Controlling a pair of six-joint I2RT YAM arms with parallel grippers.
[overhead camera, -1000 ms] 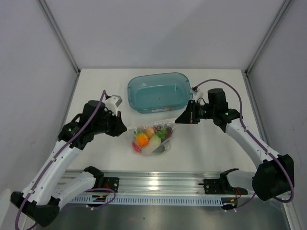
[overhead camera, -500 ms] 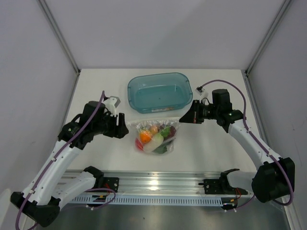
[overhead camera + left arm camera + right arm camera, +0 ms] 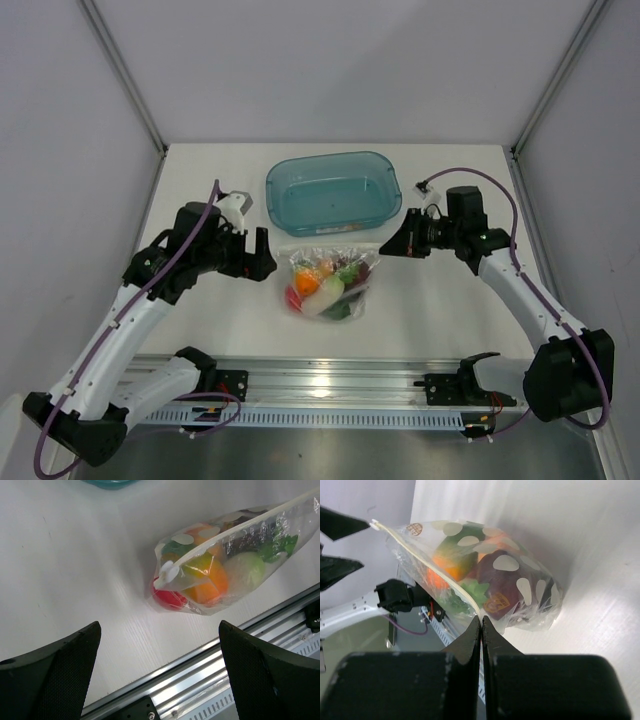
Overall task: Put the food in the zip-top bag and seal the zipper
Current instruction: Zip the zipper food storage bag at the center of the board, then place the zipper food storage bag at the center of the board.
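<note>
The zip-top bag (image 3: 330, 284) lies on the white table just in front of the teal tub, with the food (image 3: 318, 287) inside it: orange, red, green, pale and dark purple pieces. My right gripper (image 3: 386, 246) is shut on the right end of the zipper (image 3: 431, 571), and the strip runs from the fingertips (image 3: 476, 625) across the bag (image 3: 505, 587). My left gripper (image 3: 264, 254) is wide open beside the bag's left end and touches nothing. In the left wrist view the bag (image 3: 225, 562) and its zipper (image 3: 240, 527) lie beyond the open gripper (image 3: 159, 625).
An empty teal translucent tub (image 3: 332, 191) stands behind the bag, its edge also at the top of the left wrist view (image 3: 107, 482). A metal rail (image 3: 320, 385) runs along the table's near edge. White walls enclose the table on three sides.
My left gripper has opened, let go of the bag's left corner and drawn back a little. The right gripper has pulled slightly right, and the bag has shifted with it.
</note>
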